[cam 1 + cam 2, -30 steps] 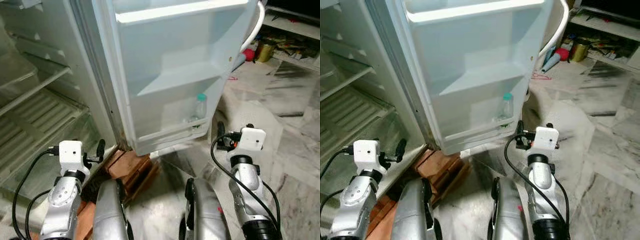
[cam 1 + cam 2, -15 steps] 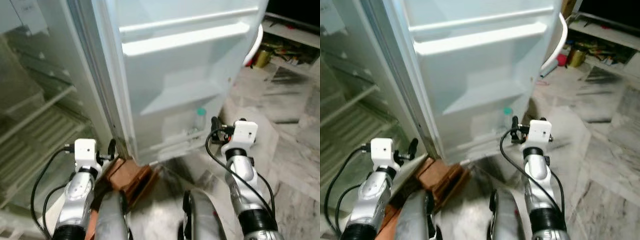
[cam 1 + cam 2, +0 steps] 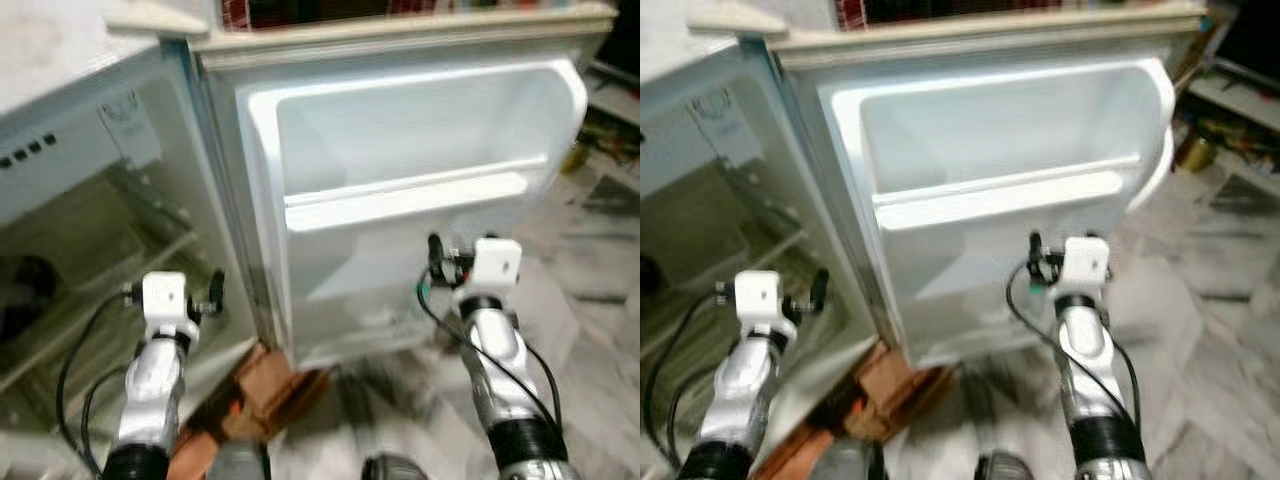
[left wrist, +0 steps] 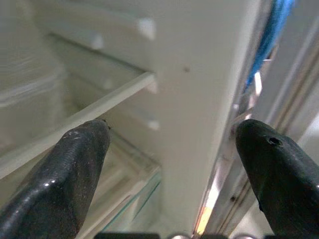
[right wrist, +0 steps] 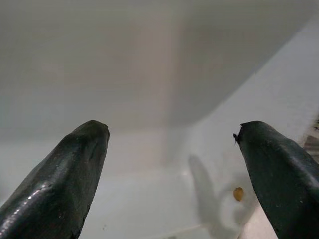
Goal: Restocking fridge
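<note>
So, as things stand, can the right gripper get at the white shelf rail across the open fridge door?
Probably yes. The right gripper is raised in front of the open white fridge door, fingers apart and empty, just below the white shelf rail, with nothing visible between them. The views are blurred, so the gap is hard to judge.

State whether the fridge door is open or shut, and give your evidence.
Open. The door is swung out, its inner shelves facing the camera, and the fridge interior shows beside it.

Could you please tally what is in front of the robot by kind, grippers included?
Fridge doors, open: 1
Door shelf rails: 2
Brick stacks under the fridge: 1
Grippers, jaws open: 2, left gripper and right gripper
Total: 6
</note>
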Available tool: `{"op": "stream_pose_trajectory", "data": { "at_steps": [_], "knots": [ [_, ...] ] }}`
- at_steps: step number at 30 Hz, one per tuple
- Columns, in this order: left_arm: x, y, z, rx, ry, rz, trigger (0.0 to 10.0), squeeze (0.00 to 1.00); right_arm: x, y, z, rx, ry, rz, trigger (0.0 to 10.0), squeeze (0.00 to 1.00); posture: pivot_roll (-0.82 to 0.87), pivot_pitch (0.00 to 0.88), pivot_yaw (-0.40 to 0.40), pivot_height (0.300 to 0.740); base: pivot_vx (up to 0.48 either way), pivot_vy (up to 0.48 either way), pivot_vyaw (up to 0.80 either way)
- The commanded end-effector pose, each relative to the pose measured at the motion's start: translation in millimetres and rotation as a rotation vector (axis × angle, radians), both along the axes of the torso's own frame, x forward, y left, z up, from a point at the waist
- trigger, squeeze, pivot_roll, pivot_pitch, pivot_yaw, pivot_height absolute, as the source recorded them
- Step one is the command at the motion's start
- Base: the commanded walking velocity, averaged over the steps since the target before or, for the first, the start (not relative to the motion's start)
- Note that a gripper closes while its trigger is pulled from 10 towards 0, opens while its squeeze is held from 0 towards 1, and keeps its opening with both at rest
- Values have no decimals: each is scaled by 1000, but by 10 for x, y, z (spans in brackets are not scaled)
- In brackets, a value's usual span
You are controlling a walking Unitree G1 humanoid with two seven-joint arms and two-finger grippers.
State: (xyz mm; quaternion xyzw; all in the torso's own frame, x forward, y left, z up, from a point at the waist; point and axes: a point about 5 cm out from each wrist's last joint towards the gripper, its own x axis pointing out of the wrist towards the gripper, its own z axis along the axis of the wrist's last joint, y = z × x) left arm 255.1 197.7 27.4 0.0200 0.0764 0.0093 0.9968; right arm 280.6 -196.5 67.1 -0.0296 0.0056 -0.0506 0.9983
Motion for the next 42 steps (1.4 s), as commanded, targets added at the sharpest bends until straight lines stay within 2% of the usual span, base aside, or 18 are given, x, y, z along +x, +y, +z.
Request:
{"op": "stream_pose_trajectory", "data": {
  "at_steps": [1,3,5,10,13,15,26,42],
  "knots": [
    [-34,-5,-4,2,-2,2,10000,0,-27,-6,-27,7,16,4,10000,0,30,0,-40,740,0,0,0],
    [-57,-4,-25,-1,9,14,10000,0,-60,1,-68,27,31,4,10000,0,32,0,-40,740,0,0,0],
    [-70,-17,-54,-2,28,34,10000,0,-75,65,-106,96,44,33,10000,0,32,0,-42,740,-120,0,0],
    [-48,-54,-42,5,22,18,10000,0,-49,122,-119,114,64,66,10000,0,31,0,-39,740,-279,0,0],
    [-35,-29,-29,9,22,28,10000,0,-51,152,-144,160,91,103,10000,0,31,0,-35,740,-286,0,0],
    [-35,-18,-25,14,24,29,10000,0,-54,162,-139,143,92,119,10000,0,31,0,-33,740,-347,-285,0],
    [-13,6,16,43,12,17,10000,0,-27,198,-159,181,118,107,10000,0,41,0,-32,740,-345,-317,0],
    [22,-29,80,30,-17,-46,10000,0,44,272,-57,194,65,148,10000,0,48,0,-23,740,0,-473,62]
  ]
}}
